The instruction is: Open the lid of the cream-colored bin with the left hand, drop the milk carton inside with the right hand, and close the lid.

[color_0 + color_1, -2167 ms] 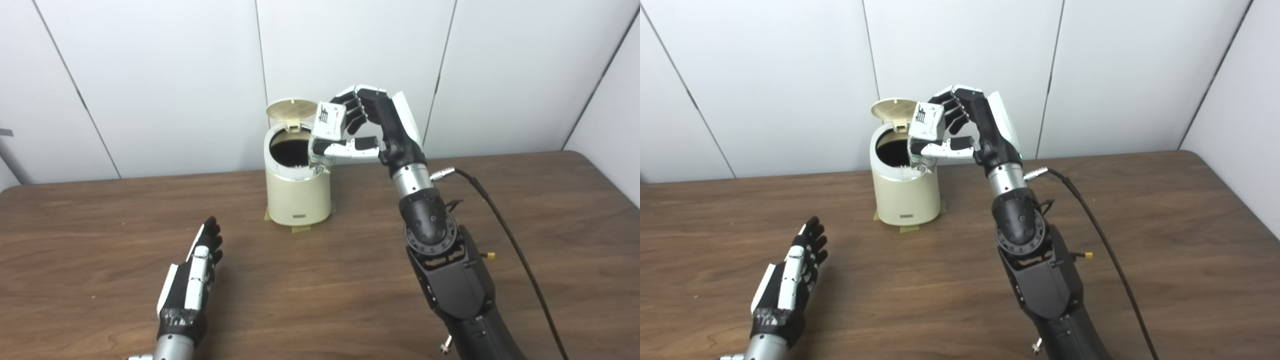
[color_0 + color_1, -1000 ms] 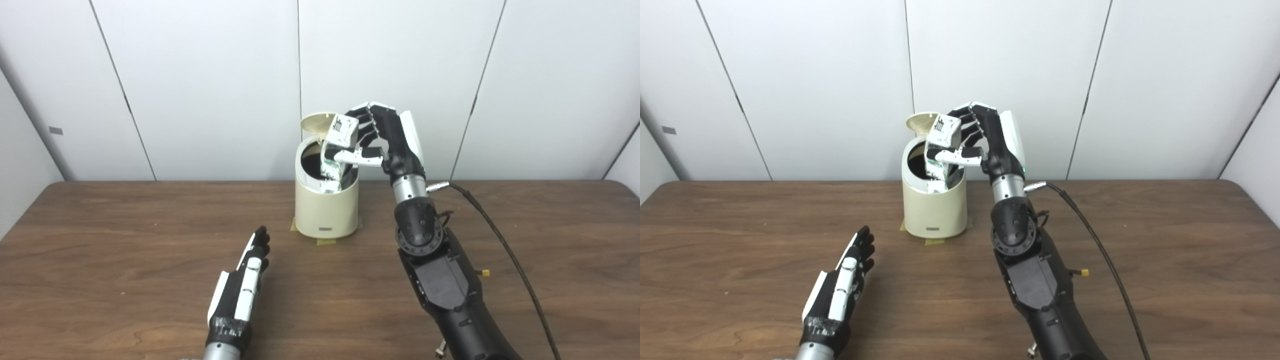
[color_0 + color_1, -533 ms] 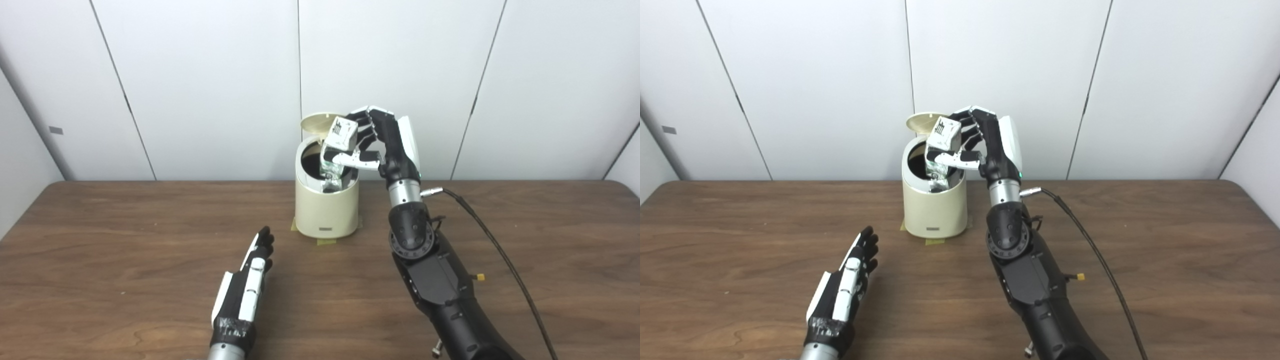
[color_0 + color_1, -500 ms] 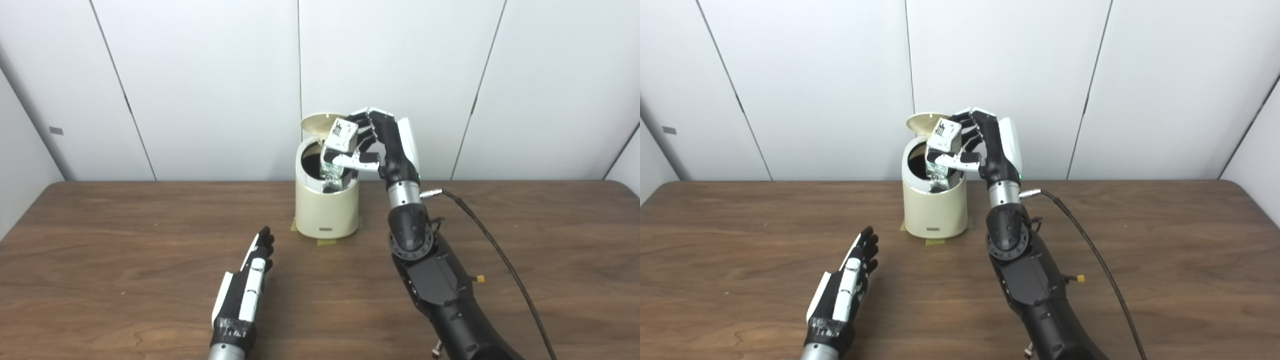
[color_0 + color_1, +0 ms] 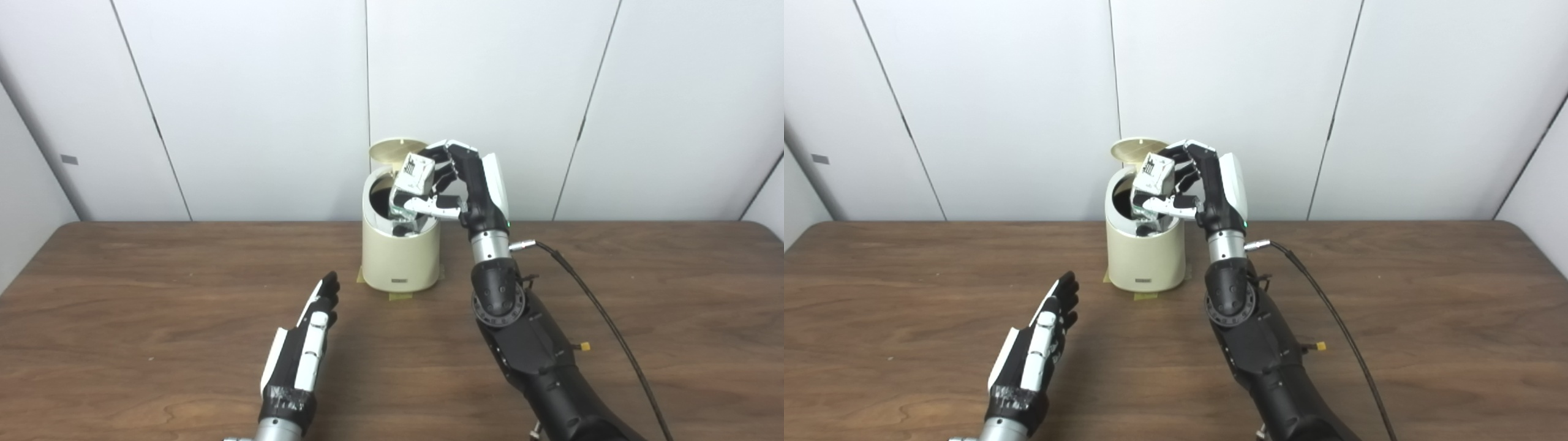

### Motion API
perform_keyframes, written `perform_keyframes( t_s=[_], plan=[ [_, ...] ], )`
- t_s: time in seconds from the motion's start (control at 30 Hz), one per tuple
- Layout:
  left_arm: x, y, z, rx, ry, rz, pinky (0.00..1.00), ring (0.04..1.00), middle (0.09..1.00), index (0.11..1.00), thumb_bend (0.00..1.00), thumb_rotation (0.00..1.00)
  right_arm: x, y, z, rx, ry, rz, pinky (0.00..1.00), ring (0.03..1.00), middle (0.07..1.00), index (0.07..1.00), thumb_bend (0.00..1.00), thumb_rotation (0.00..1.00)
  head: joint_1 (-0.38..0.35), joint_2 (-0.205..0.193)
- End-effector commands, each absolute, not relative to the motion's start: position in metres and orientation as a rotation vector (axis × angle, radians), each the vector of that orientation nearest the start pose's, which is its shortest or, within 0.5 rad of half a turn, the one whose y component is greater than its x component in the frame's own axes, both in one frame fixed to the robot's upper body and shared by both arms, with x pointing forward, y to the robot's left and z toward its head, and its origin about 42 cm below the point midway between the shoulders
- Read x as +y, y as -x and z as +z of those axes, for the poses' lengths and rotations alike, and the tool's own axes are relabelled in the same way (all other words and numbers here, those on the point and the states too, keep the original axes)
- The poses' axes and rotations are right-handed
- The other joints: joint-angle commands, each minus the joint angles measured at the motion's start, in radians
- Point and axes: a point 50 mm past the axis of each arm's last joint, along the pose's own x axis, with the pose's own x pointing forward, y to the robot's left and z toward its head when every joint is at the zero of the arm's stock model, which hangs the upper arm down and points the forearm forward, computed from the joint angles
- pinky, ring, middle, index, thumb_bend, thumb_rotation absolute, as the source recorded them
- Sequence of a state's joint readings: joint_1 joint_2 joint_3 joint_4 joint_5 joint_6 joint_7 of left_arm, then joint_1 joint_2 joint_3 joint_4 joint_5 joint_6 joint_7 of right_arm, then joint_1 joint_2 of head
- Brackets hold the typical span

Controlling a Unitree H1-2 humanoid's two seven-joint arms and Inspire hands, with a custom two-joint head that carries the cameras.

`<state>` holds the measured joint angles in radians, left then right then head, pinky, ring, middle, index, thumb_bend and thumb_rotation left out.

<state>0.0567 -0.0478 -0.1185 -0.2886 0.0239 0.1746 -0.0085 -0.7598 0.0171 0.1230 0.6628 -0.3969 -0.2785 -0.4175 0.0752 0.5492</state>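
Observation:
The cream-colored bin stands at the table's far middle with its round lid tipped up at the back. My right hand is shut on the white milk carton. The carton is tilted, and its lower end dips into the bin's open mouth on the right side. My left hand is open and empty, held on edge above the table in front of the bin and to its left. It also shows in the right eye view.
The brown wooden table runs to white wall panels behind. Yellow tape marks the bin's foot. A black cable trails from my right forearm over the table's right side.
My right hand has lowered the carton a little further into the bin's mouth and moved slightly left. My left hand has edged to the right. The camera shifted between the earliest frames and now.

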Motion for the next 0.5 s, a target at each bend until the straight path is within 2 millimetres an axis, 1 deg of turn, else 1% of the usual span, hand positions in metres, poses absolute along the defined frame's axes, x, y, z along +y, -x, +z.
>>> perform_keyframes(
  t_s=[0.0, 0.03, 0.07, 0.1, 0.13, 0.17, 0.2, 0.23, 0.3, 0.33, 0.4, 0.47],
  plan=[
    [0.1634, -0.2607, 0.1603, -0.12, 0.038, -0.106, 1.0, 1.0, 0.985, 0.984, 0.54, 1.0, -0.103, -0.494, 0.2671, -0.612, 0.383, -0.033, 0.38, 0.421, 0.487, 0.528, 0.5, 0.0, 0.004, 0.0],
    [0.1635, -0.2608, 0.1599, -0.119, 0.029, -0.105, 1.0, 1.0, 0.985, 0.983, 0.55, 1.0, -0.1037, -0.4941, 0.2676, -0.606, 0.4, -0.028, 0.38, 0.423, 0.494, 0.537, 0.5, 0.0, 0.004, 0.0],
    [0.1636, -0.261, 0.1596, -0.119, 0.025, -0.105, 1.0, 1.0, 0.982, 0.98, 0.56, 1.0, -0.1044, -0.4941, 0.2683, -0.594, 0.411, -0.023, 0.41, 0.419, 0.507, 0.527, 0.51, 0.0, 0.005, -0.003],
    [0.1634, -0.2611, 0.1598, -0.119, 0.025, -0.102, 1.0, 1.0, 0.983, 0.98, 0.56, 1.0, -0.1052, -0.4942, 0.2692, -0.582, 0.42, -0.02, 0.44, 0.485, 0.56, 0.511, 0.52, 0.06, 0.002, -0.005],
    [0.1631, -0.2612, 0.1602, -0.121, 0.029, -0.1, 1.0, 1.0, 0.98, 0.975, 0.55, 1.0, -0.1058, -0.4942, 0.2702, -0.573, 0.434, -0.019, 0.48, 0.558, 0.612, 0.525, 0.61, 0.1, 0.002, -0.005],
    [0.1628, -0.2612, 0.1606, -0.122, 0.033, -0.098, 1.0, 1.0, 0.979, 0.974, 0.55, 1.0, -0.1062, -0.4941, 0.2708, -0.567, 0.443, -0.018, 0.49, 0.582, 0.629, 0.573, 0.79, 0.1, 0.002, -0.005],
    [0.1627, -0.2613, 0.1609, -0.122, 0.034, -0.098, 1.0, 1.0, 0.981, 0.974, 0.54, 1.0, -0.1069, -0.4936, 0.2715, -0.563, 0.456, -0.016, 0.51, 0.601, 0.649, 0.608, 0.91, 0.1, 0.002, -0.006],
    [0.1629, -0.2613, 0.161, -0.122, 0.035, -0.099, 1.0, 1.0, 0.983, 0.975, 0.53, 1.0, -0.1077, -0.493, 0.2723, -0.56, 0.471, -0.014, 0.52, 0.615, 0.663, 0.624, 0.95, 0.11, 0.002, -0.006],
    [0.1634, -0.2617, 0.1603, -0.12, 0.031, -0.102, 1.0, 1.0, 0.987, 0.979, 0.53, 1.0, -0.1092, -0.4923, 0.2726, -0.554, 0.492, -0.009, 0.55, 0.641, 0.68, 0.642, 0.99, 0.13, -0.008, -0.006],
    [0.1639, -0.2622, 0.1595, -0.117, 0.027, -0.103, 1.0, 1.0, 0.989, 0.981, 0.54, 1.0, -0.1096, -0.4922, 0.2721, -0.548, 0.496, -0.008, 0.56, 0.65, 0.684, 0.648, 1.0, 0.13, -0.01, -0.015],
    [0.1645, -0.2628, 0.1584, -0.114, 0.014, -0.107, 1.0, 1.0, 0.989, 0.98, 0.55, 0.99, -0.111, -0.4913, 0.2718, -0.537, 0.501, -0.006, 0.57, 0.657, 0.686, 0.65, 1.0, 0.14, -0.01, -0.015],
    [0.1651, -0.2637, 0.1573, -0.114, -0.003, -0.112, 1.0, 1.0, 0.981, 0.98, 0.52, 0.99, -0.1125, -0.4905, 0.272, -0.532, 0.505, -0.006, 0.58, 0.659, 0.685, 0.647, 1.0, 0.16, -0.014, -0.016]
  ],
)
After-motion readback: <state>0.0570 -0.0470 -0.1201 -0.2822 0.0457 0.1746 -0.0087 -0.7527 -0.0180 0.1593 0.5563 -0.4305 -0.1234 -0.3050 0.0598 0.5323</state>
